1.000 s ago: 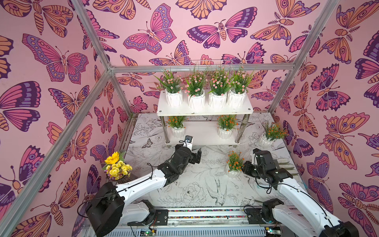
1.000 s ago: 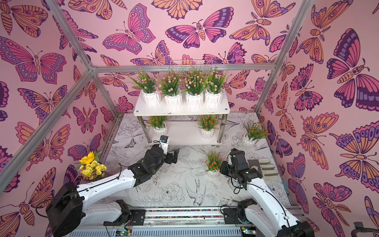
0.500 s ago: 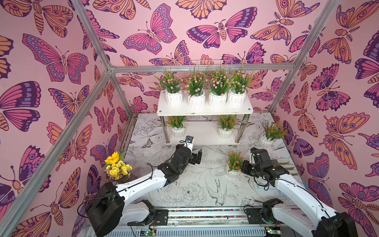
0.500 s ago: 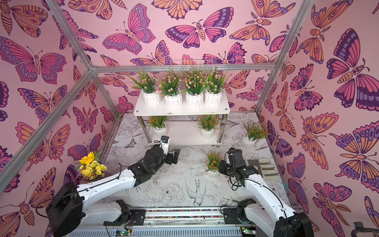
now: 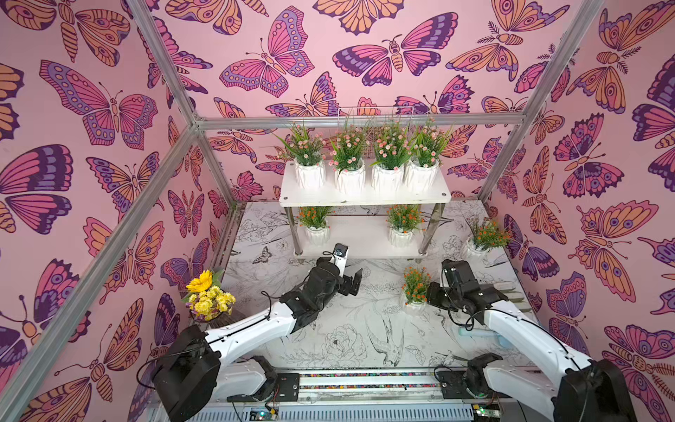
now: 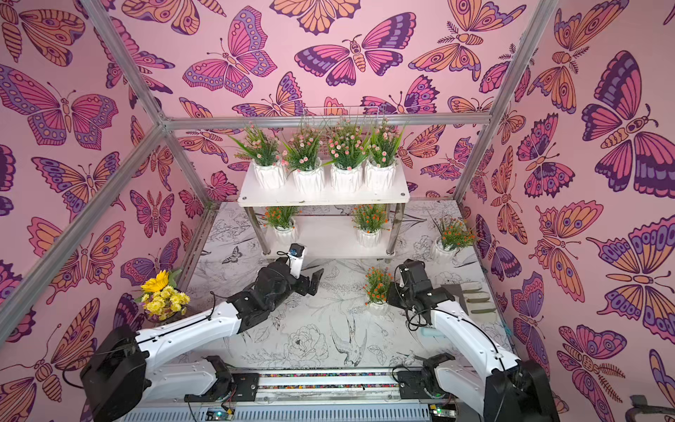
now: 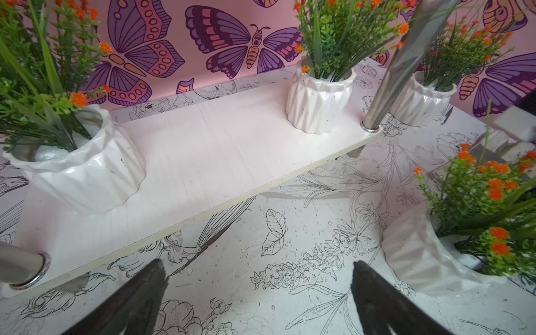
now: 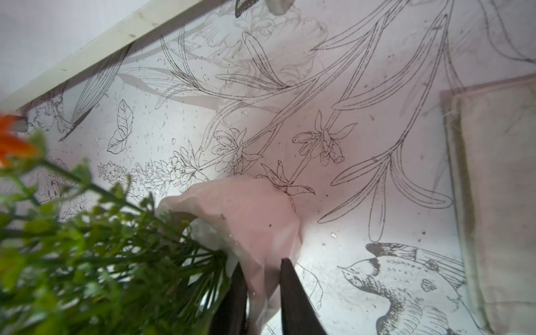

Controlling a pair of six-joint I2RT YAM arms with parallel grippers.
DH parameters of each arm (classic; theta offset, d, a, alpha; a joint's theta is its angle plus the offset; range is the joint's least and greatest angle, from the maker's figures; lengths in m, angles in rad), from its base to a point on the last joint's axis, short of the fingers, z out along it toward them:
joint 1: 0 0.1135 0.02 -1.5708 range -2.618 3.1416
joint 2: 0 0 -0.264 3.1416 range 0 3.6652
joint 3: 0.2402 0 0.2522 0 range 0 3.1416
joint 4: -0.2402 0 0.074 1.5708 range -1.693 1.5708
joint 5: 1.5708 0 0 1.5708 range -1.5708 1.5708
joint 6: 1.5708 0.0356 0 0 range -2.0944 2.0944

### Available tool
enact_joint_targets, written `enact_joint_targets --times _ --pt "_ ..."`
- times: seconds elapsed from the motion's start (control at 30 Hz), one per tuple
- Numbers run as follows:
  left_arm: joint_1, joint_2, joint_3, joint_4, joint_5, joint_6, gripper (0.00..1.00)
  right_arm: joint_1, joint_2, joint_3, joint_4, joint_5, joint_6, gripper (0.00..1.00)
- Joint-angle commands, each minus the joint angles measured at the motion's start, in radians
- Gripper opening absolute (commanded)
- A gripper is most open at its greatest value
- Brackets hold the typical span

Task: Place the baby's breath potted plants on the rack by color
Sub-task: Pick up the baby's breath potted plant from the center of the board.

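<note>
Top views both show the rack (image 5: 365, 199) at the far side of the table (image 5: 347, 329). Its upper board is full: four pink-flowered pots (image 5: 350, 181) stand there in a row, so the pink half of the job looks done. The lower board (image 7: 203, 150) carries two orange-flowered plants, the left shelf pot (image 5: 317, 234) at its left end and the right shelf pot (image 5: 401, 236) near its right end, with a bare stretch between them.

Two orange plants are not yet on the rack. The far-right pot (image 5: 475, 250) stands on the table just right of the rack, close to the wall. The near pot (image 5: 414, 306) is in front of the rack's right end. The right gripper (image 8: 262, 266) has it, with the jaws pinched on the rim wall, one finger inside and one outside. Whether its base has left the table I cannot tell.

The left gripper (image 7: 258, 264) hangs just in front of the lower board with its jaws wide apart and nothing between them.

By my reckoning six of eight are placed. What is left is to set both loose orange pots on the lower board, and the gap there looks wide enough for them.
</note>
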State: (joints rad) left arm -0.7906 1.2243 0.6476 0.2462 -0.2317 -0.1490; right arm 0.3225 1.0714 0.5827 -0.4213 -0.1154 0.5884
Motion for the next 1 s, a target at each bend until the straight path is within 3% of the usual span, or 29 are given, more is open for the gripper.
enact_joint_targets --times 0.0,0.1,0.33,0.97 --pt "-0.001 -0.028 -0.027 0.021 0.063 0.029 1.00 0.013 0.029 0.016 -0.017 0.015 -0.018 0.14" --pt "-0.001 -0.043 -0.046 0.034 0.108 0.041 1.00 0.013 0.032 0.025 -0.022 0.005 -0.029 0.06" --pt "-0.001 -0.081 -0.099 0.055 0.190 0.042 1.00 0.013 0.018 0.080 -0.055 -0.037 -0.061 0.00" --pt "-0.038 -0.029 -0.216 0.258 0.435 0.061 1.00 0.020 0.023 0.206 -0.041 -0.202 -0.045 0.00"
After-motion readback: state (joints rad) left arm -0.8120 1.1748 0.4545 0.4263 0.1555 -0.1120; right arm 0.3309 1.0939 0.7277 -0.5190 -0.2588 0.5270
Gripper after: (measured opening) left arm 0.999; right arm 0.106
